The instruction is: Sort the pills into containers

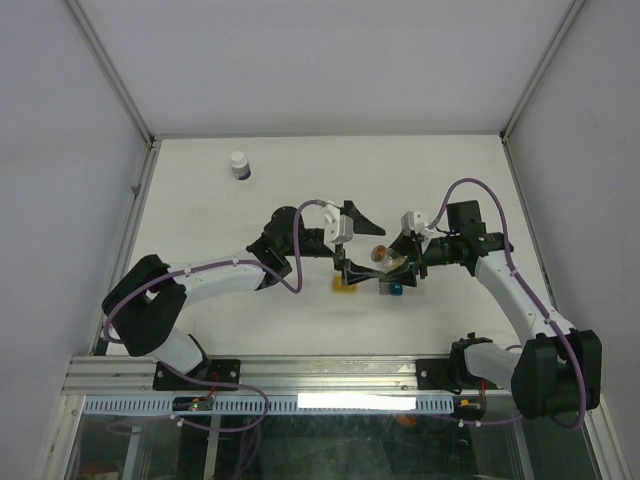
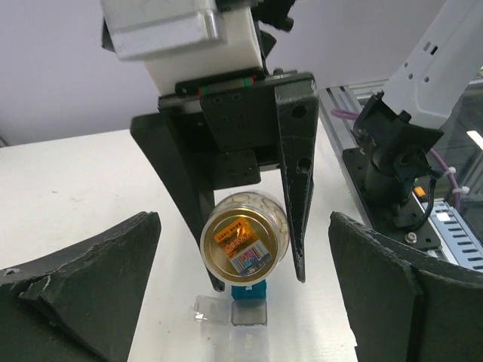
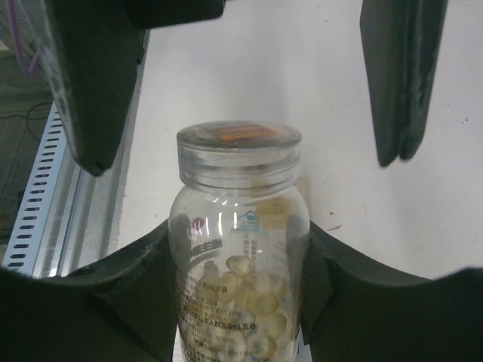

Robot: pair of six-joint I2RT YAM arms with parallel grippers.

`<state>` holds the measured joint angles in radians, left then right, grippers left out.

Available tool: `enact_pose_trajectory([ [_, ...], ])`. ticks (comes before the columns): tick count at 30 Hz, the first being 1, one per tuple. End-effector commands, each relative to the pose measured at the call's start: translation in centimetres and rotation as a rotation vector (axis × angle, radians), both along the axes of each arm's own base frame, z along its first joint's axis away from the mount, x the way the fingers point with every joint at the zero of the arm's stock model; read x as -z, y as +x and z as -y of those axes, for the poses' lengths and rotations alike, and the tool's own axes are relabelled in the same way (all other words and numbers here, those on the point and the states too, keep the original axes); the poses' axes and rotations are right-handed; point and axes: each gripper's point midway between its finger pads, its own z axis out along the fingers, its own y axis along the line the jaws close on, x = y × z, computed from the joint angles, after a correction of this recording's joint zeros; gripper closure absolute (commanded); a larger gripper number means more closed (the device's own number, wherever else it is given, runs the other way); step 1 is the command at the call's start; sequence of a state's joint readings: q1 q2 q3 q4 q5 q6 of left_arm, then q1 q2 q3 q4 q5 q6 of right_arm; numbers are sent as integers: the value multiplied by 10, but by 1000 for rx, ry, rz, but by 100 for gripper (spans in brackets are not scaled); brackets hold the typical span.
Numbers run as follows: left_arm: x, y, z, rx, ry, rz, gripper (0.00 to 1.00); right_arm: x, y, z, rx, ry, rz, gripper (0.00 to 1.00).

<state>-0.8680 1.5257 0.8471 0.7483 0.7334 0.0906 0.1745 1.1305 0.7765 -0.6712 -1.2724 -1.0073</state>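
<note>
My right gripper [image 1: 398, 262] is shut on a clear pill bottle [image 1: 381, 255] full of pale yellow softgels, with its cap on. In the right wrist view the bottle [image 3: 238, 256] sits between my fingers [image 3: 113, 317]. My left gripper [image 1: 354, 244] is open, its jaws spread wide on either side of the capped end without touching it. The left wrist view shows the gold cap [image 2: 243, 241] head-on. The teal container [image 2: 249, 290], joined to a clear section [image 2: 210, 309], lies on the table under the bottle. The yellow container [image 1: 343, 286] lies just left of the teal one [image 1: 396, 289].
A white bottle with a dark band [image 1: 239, 164] stands at the far left of the white table [image 1: 450, 180]. A metal rail [image 1: 300, 372] runs along the near edge. Frame posts mark the table's sides.
</note>
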Motion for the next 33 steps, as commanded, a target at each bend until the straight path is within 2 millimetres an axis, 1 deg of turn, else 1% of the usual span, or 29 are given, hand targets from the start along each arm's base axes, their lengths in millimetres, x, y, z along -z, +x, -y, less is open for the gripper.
enact_pose_trajectory([
  [1,-10,-4,6,88,-27,64,7,-23,3,-3,-28,48,80,100],
  [6,-7,-7,9,117,-6,52,24,-23,3,-4,-31,50,77,100],
  [11,-8,-7,10,126,-6,43,33,-24,3,-4,-31,49,79,100],
  [14,-9,-7,10,128,-6,37,43,-23,3,-4,-31,49,78,100],
  [15,-8,-7,10,126,-3,34,44,-23,3,-4,-30,48,78,100],
  [18,-5,-6,10,120,5,35,44,-23,3,-4,-30,48,79,100],
  [21,-1,-2,10,105,19,40,38,-23,3,-4,-30,48,77,100],
  [23,1,0,10,97,26,44,36,-23,3,-4,-30,48,78,100],
  [29,3,1,13,104,34,32,39,-23,3,-4,-30,47,77,100],
  [33,1,-3,13,126,21,18,44,-23,3,-4,-29,46,76,100],
])
